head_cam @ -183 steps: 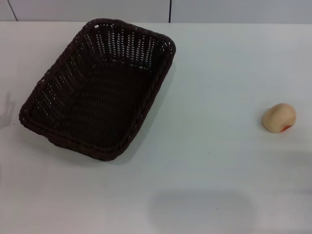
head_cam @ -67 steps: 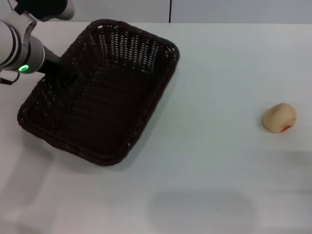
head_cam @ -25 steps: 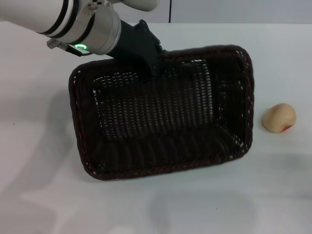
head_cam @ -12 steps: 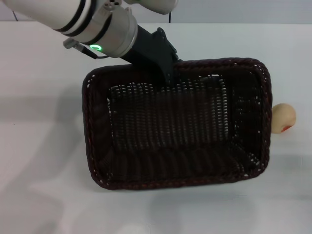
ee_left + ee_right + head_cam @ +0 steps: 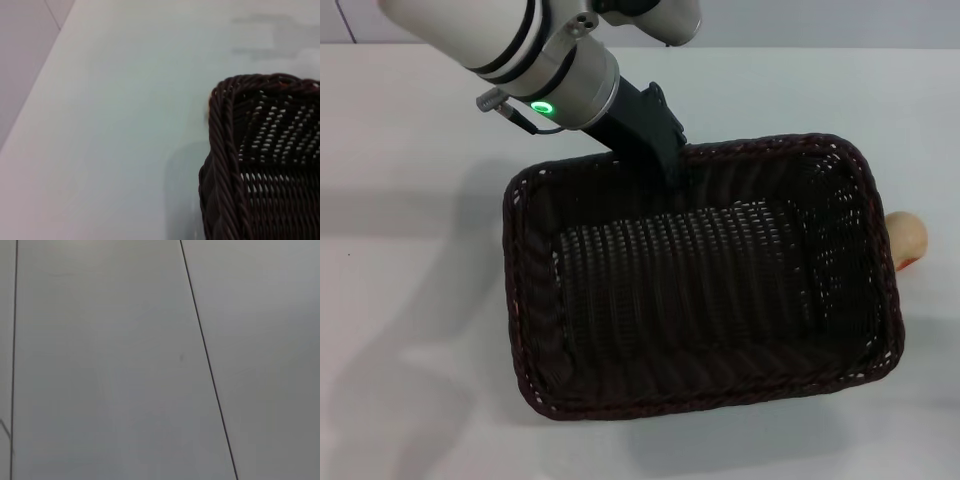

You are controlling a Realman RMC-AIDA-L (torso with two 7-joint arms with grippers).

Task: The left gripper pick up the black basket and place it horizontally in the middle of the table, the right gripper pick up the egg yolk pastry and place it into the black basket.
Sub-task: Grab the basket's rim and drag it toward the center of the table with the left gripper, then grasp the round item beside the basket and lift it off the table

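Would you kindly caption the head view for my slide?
Left gripper holds the black basket by its far rim, partly hiding the pastry.

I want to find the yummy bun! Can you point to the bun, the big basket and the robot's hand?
egg yolk pastry [image 5: 912, 238], head view, its visible side beyond the basket.
black basket [image 5: 700, 290], head view, woven floor.
left gripper [image 5: 665, 150], head view, at the far rim.

Dark brown-black woven black basket [image 5: 700, 290], open weave letting pale specks show through its walls, braided rim. White, unpatterned table [image 5: 410, 300]. Pale tan-yellow egg yolk pastry [image 5: 910, 238] with a red-orange mark at its lower edge. Black left gripper [image 5: 655, 135] on a white and silver arm [image 5: 520, 45] banded in black, carrying a green light [image 5: 541, 107].
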